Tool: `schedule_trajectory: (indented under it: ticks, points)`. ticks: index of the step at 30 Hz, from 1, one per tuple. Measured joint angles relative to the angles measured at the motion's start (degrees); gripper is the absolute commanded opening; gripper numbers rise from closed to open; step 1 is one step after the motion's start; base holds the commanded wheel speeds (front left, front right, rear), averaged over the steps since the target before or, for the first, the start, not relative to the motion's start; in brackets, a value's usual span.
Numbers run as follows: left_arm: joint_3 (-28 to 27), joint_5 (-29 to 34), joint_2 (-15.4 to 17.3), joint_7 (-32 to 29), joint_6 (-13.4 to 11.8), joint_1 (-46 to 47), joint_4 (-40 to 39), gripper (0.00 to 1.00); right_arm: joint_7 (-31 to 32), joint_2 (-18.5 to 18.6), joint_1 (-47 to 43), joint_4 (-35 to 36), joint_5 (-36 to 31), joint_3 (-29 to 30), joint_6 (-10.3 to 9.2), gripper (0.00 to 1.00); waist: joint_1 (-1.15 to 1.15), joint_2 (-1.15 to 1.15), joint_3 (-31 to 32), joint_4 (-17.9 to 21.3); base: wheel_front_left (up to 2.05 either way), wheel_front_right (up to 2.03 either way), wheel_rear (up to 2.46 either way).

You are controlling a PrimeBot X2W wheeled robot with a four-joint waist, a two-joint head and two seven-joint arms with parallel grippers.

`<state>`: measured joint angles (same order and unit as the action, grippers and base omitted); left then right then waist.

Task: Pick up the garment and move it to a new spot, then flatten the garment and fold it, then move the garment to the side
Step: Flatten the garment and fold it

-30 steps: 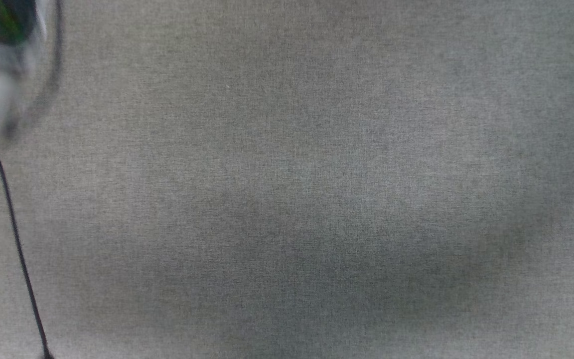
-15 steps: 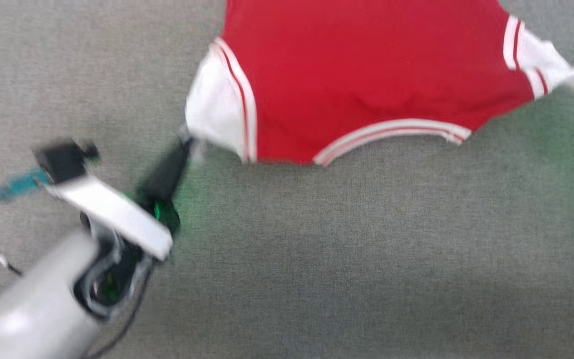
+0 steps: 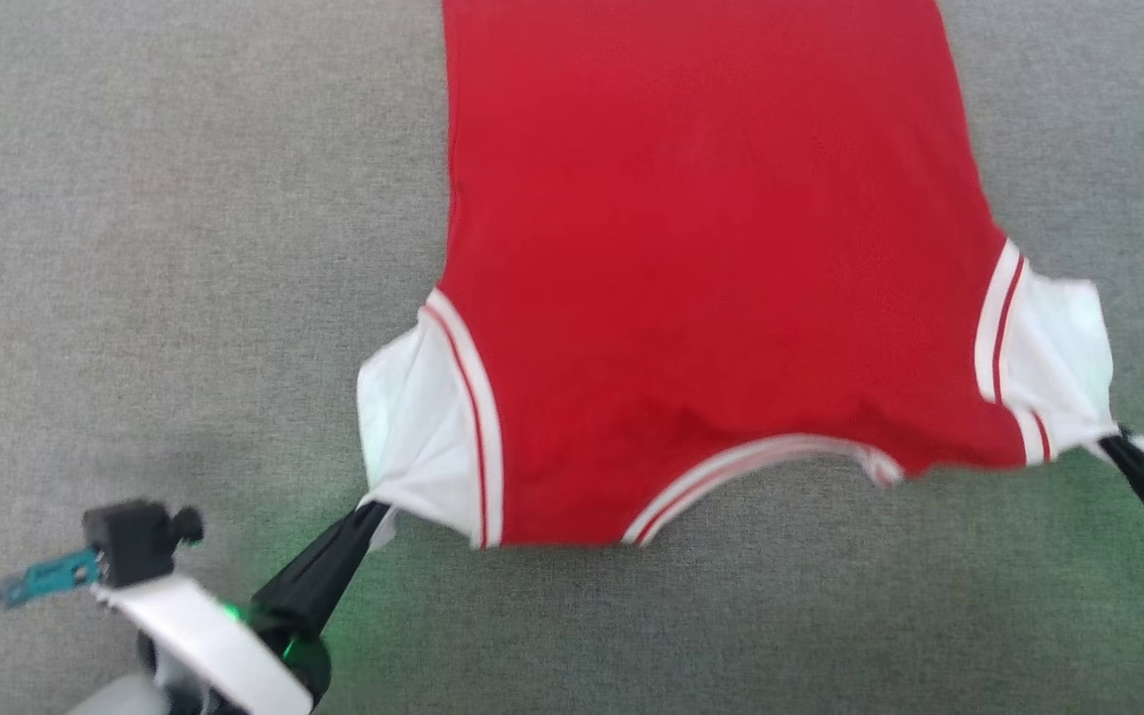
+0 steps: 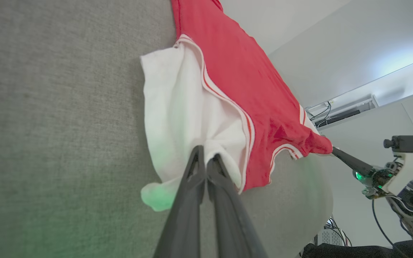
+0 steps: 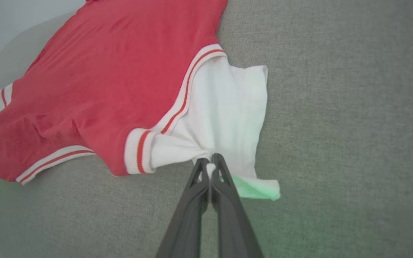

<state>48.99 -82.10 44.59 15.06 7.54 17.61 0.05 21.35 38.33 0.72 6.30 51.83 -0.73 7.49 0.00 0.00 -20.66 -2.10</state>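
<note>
Head view: the left claw (image 3: 373, 511) is closed on the lower corner of one white sleeve (image 3: 423, 427) of the garment (image 3: 711, 248). The right claw (image 3: 1115, 444) is likewise pinched shut on the tip of the opposite sleeve. The red body of the garment spreads over the grey counter (image 3: 135, 199), its near edge held up, beyond and between the two claws, running up past the top edge of the picture. The striped neckline (image 3: 731, 467) curves along the near edge between the claws and sags slightly there. A green glow tints the counter just beside each claw.

Left wrist view: the left claw (image 4: 204, 157) has its two dark fingers pressed together on bunched white sleeve cloth (image 4: 177, 107). A loose fold of that sleeve, tinted green, hangs above the counter (image 4: 48, 107) just left of the fingertips. Beyond the claw and to its right, the red garment (image 4: 242, 71) stretches away across the counter. At its far corner the right claw (image 4: 333, 150) grips the other sleeve, its fingers pulled taut against the cloth.

Right wrist view: the right claw (image 5: 210, 163) is shut on a small pinch of white sleeve (image 5: 228, 107), which gathers into creases right at the fingertips. A green-tinted flap of the sleeve hangs just to the right of the claw. The red garment (image 5: 113, 71) is ahead and to the left, its near edge held up off the counter (image 5: 335, 107), with striped trim at the shoulder seam and the neckline.
</note>
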Motion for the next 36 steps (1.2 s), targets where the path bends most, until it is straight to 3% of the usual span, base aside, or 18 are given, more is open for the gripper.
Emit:
schedule_trajectory:
  ticks: [6,10,19,30,31,34,36]
  points:
    - [-5.22,0.63,3.68,0.01,0.0,-10.39,-7.79,0.0,4.46,-3.9,-10.7,8.66,0.57,9.89,0.0,0.0,0.0,0.0,0.77,0.59,0.0,0.0,0.0]
    - [-5.16,1.51,4.2,0.01,0.0,-12.28,-9.47,0.0,7.19,-5.61,-13.07,11.6,0.35,11.94,0.0,0.0,0.0,0.0,0.81,0.71,0.0,0.0,0.0]
    - [-1.12,1.92,-0.73,-1.24,0.0,-7.59,-3.57,0.0,11.43,-7.15,-9.2,5.44,-2.94,6.04,0.0,0.0,0.0,0.0,0.67,0.46,0.0,0.0,0.0]
    - [3.93,3.37,-3.53,-1.41,0.0,-3.75,4.13,0.0,8.92,-6.62,-5.33,-2.04,-5.95,0.43,0.01,0.0,0.0,0.0,-0.2,-0.43,0.0,0.0,0.0]
    - [4.1,3.37,-3.5,-1.35,0.0,-3.63,4.41,0.0,8.46,-6.48,-5.09,-2.25,-6.13,0.1,0.01,0.07,0.0,0.0,-0.23,-0.39,0.0,0.0,0.0]
    - [4.47,3.26,-3.42,-0.96,0.0,-3.48,4.57,0.0,7.28,-5.89,-4.7,-2.31,-7.24,-0.79,0.02,1.0,0.0,0.0,-0.3,-0.14,0.0,0.0,0.0]
    - [4.55,3.09,-3.12,-0.77,0.0,-3.48,4.45,0.0,6.77,-5.82,-4.43,-2.05,-8.16,-0.77,0.03,1.0,0.0,0.0,-0.28,0.21,0.0,0.0,0.0]
